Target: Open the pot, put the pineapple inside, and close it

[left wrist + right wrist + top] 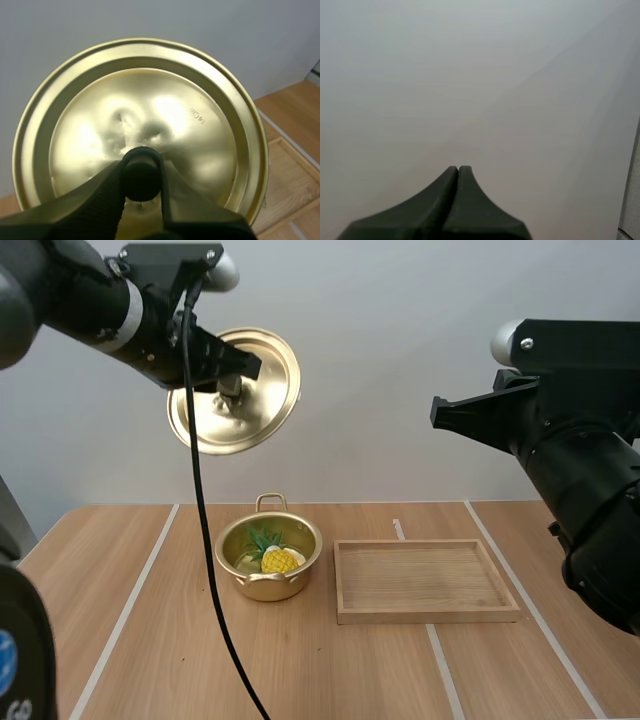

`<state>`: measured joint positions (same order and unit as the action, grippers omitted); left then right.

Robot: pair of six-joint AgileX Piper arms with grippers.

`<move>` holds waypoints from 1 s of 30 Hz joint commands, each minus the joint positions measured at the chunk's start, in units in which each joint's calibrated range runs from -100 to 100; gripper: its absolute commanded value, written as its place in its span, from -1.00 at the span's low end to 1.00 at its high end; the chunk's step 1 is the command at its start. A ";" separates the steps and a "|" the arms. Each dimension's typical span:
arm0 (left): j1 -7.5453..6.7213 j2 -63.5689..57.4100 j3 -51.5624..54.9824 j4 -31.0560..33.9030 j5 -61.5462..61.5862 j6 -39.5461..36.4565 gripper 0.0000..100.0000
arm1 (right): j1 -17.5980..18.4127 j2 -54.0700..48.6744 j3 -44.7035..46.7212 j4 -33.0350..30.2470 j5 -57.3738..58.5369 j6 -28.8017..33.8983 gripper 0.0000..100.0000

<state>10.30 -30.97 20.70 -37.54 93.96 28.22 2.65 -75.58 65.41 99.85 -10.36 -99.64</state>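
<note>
Pineapple (281, 560) sits inside the open pot (268, 587), left of the wooden tray (428, 616). Left gripper (142, 176) pinches the lid (200, 150) high up on the left. Right gripper (458, 171) is squeezed closed on nothing.

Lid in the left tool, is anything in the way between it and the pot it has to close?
Nothing visible. The lid is held up in the left tool, above the open pot. The pineapple lies inside, and the tray sits beside the pot, apart.
</note>
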 commanded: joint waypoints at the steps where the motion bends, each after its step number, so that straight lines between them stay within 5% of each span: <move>1: 0.00 1.03 4.25 -1.80 -2.80 2.28 -1.00 | -0.27 -0.47 0.12 0.15 1.02 -0.36 -1.00; 10: -0.16 5.12 17.26 -5.01 -9.71 8.79 -1.00 | -0.27 -0.47 0.12 0.15 2.45 -0.36 -1.00; 20: -3.98 9.83 20.43 -4.96 -17.82 9.54 -1.00 | -0.27 -0.47 0.12 0.15 2.56 -0.36 -1.00; 30: -4.53 16.46 20.43 -3.94 -23.54 10.42 -1.00 | -0.27 -0.47 0.12 0.15 2.56 -0.36 -1.00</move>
<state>5.99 -15.78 41.03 -40.54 71.68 37.98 2.65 -75.58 65.45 99.85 -8.29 -99.64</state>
